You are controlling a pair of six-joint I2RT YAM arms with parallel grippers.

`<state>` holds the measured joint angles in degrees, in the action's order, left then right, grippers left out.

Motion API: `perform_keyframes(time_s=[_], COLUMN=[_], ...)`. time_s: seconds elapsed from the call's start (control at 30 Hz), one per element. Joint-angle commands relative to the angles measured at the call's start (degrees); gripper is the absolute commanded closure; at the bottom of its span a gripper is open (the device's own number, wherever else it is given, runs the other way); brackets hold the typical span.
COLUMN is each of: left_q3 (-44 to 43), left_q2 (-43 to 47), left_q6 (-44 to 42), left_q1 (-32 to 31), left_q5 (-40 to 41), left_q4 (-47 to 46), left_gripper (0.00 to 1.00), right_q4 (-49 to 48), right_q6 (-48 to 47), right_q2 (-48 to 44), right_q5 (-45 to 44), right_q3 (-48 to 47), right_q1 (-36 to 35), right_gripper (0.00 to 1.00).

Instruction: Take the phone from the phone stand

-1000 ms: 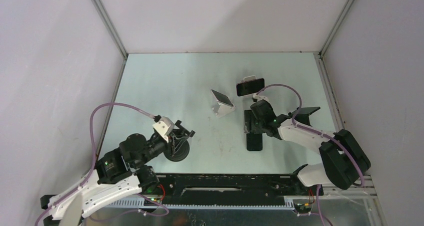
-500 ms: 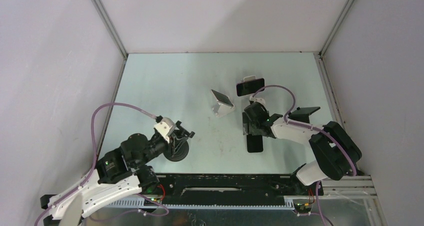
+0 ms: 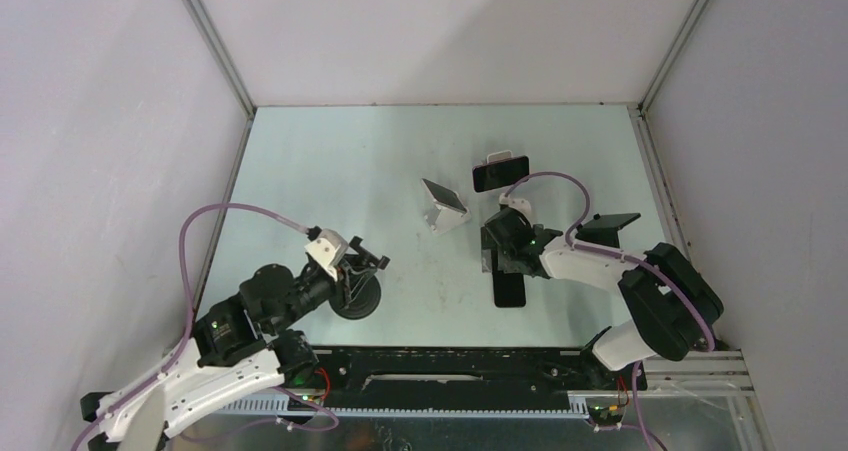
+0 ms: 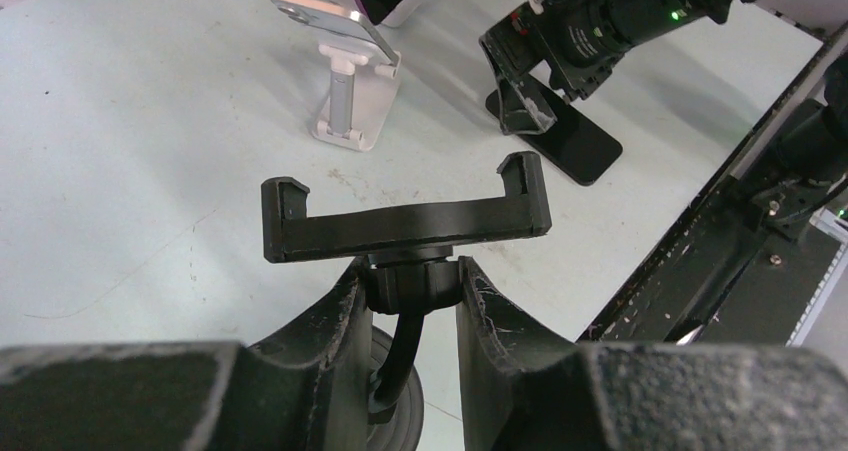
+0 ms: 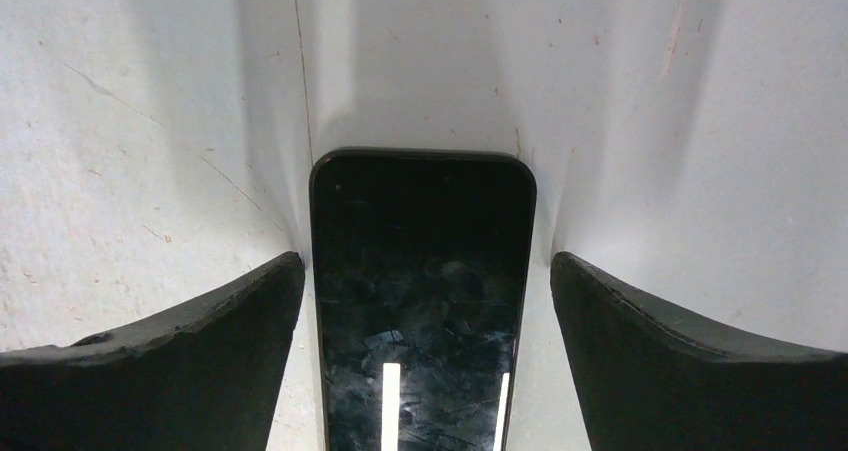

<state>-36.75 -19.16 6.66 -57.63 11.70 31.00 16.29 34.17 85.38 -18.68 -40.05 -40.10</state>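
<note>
The black phone stand is gripped at its neck, just under the cradle, by the left end effector, whose fingers are clamped tight on it. Whether the stand's round base touches the bench cannot be told. The phone is seen lying flat, glossy face up, well to the right of that stand, with a broad stretch of bench between them. The right end effector is spread wide over one end of the phone, holding nothing, one finger on each side. Thin strips of bench are left along both long edges, and the rounded end edge is uncovered. A silver stand and a second propped phone are placed beyond and to the right of the black stand.
</note>
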Motion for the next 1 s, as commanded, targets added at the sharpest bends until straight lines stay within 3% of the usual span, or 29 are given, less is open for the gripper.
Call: perform_keyframes(time_s=[0.0, 0.13, 0.4, 0.53, 0.7, 0.87, 0.97], left_q3=[-0.94, -2.79, -6.09, -8.18, -12.07, -8.03, -6.87], left_q2=[-1.34, -4.38, -16.02, -22.57, -30.45, -34.7, -38.29], left_q6=[0.94, 0.99, 4.58, 5.08, 1.81, -0.48, 1.43], left_q1=[3.11, 10.1, 33.45, 39.42, 45.03, 50.09, 55.08], left_q5=[-1.63, -5.27, -16.04, -13.61, -11.98, -10.56, -13.62], left_q4=[-8.09, -10.67, -22.38, -29.52, -34.69, -50.38, -56.07], left_gripper=[0.99, 1.0, 1.0, 1.0, 1.0, 0.99, 1.0], right_q4=[3.52, 5.55, 9.07, 12.55, 14.46, 17.27, 18.22], right_q6=[0.65, -0.25, 2.18, 5.41, 5.32, 5.36, 5.06], right_q2=[-3.67, -10.5, -23.67, -27.56, -28.04, -26.16, -25.14], right_q5=[-1.52, -1.27, -0.32, 0.15, 7.32, 7.68, 7.14], right_q3=[-1.71, -1.97, -2.31, -2.31, -2.31, -2.31, -2.3], right_q1=[-0.75, -0.85, -3.41, -3.96, -4.48, -7.03, -8.33], right_gripper=[0.04, 0.04, 0.02, 0.01, 0.01, 0.01, 0.01])
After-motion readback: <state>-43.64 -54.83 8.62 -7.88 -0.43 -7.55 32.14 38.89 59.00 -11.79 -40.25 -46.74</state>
